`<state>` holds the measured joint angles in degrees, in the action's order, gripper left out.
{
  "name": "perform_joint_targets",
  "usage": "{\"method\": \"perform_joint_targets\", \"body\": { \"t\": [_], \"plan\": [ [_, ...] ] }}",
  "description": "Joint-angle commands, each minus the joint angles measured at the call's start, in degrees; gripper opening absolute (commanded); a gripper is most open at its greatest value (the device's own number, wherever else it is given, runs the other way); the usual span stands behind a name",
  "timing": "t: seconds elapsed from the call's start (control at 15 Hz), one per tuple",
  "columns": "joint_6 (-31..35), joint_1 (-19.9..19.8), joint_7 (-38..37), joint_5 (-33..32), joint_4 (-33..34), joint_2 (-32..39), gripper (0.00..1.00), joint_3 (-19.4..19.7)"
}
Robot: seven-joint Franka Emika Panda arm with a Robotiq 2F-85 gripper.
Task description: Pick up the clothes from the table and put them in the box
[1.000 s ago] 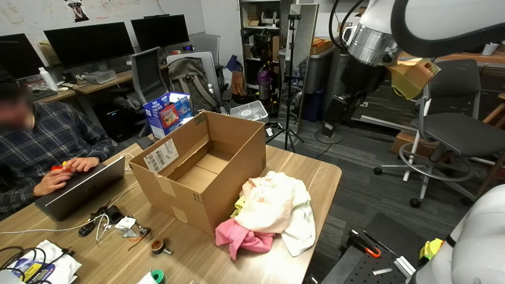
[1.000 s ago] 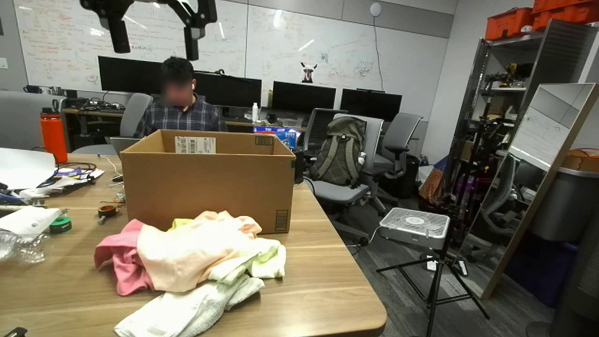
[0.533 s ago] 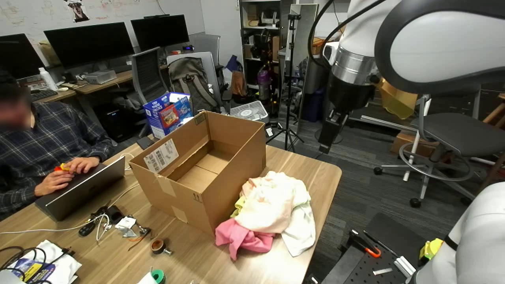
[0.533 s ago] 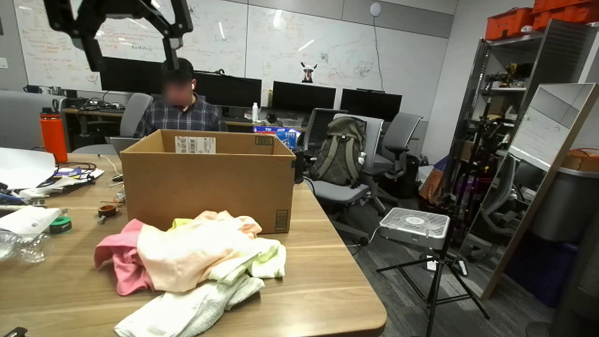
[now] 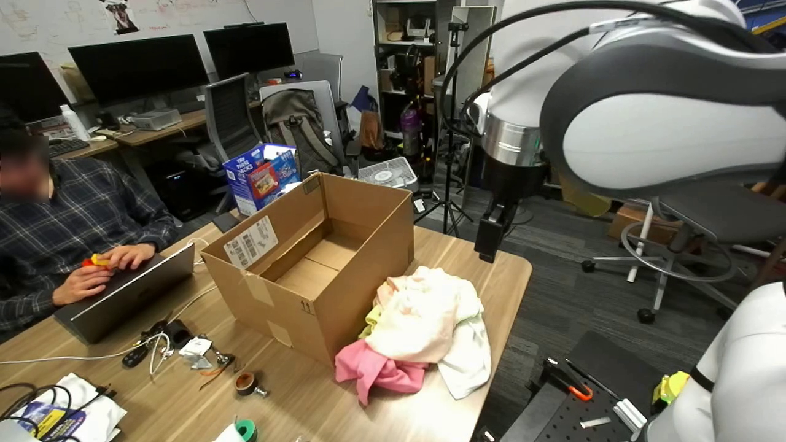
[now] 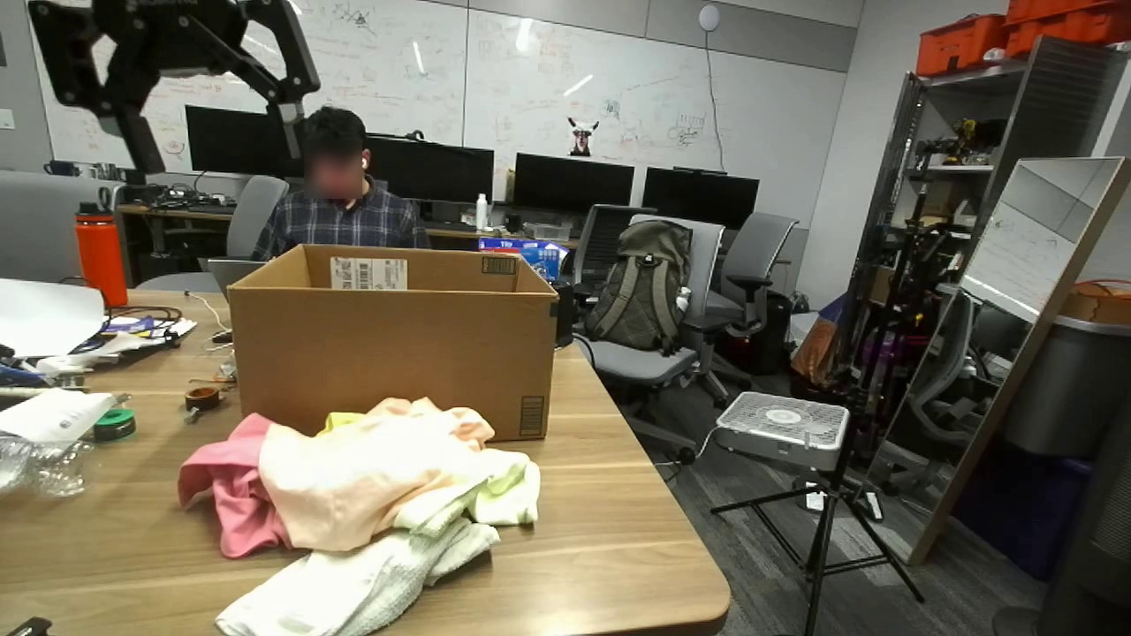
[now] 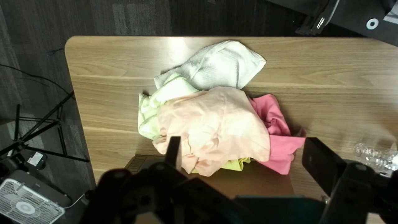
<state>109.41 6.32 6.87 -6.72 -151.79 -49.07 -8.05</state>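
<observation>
Wrist view: one tool [image 7: 242,144], two jaws spread wide; one five-coloured clothes pile [image 7: 211,124] beside one box [image 7: 261,183].

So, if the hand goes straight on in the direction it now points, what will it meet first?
Most likely the peach garment, which shows ahead of the open hand in the wrist view. Depth is unclear, though, and the box seems near that line.
</observation>
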Motion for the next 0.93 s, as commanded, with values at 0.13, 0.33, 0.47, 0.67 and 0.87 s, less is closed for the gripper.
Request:
{"method": "perform_joint_targets", "body": {
  "t": [0.13,0.33,0.47,0.67,0.87],
  "plan": [
    [3.4,1.5,-5.2,-1.0,2.0,4.4,1.00,-3.6],
    [4.1,1.4,-7.4,-1.4,3.9,7.2,1.00,-5.2],
    [3.8,1.6,-8.6,-1.4,5.5,8.7,1.00,-6.3],
    [3.7,1.8,-10.3,-1.8,8.7,11.6,1.00,-8.1],
    [3.5,1.5,-12.1,-2.8,12.9,15.5,1.00,-9.4]
  ]
}}
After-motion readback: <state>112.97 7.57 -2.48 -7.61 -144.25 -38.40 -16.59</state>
